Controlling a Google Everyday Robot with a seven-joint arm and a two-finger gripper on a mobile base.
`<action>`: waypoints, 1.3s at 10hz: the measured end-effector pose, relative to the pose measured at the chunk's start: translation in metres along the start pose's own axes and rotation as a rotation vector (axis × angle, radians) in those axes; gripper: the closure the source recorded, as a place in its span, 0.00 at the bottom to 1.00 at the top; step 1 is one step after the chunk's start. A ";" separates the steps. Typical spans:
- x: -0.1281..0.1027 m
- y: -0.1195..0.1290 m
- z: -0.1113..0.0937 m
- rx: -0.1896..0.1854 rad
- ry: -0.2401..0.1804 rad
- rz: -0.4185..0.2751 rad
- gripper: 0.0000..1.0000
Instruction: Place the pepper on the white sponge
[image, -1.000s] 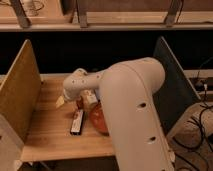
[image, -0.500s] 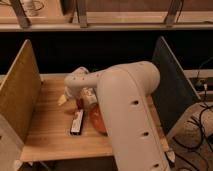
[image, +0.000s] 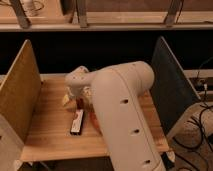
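Tabletop (image: 50, 135) mid: tool (image: 75, 100), same spot

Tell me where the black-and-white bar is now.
Camera view: the black-and-white bar lies on the wooden table, left of centre, just in front of the hand and left of the white arm.

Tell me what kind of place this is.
Probably a robot test bench: a wooden table walled by upright side panels, a robot arm over it, its gripper by the black-and-white bar.
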 end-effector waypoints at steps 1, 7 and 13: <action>0.002 -0.002 0.004 0.007 0.019 0.013 0.20; -0.004 -0.005 0.011 0.055 0.031 0.025 0.72; -0.027 0.005 -0.005 0.054 -0.025 -0.017 1.00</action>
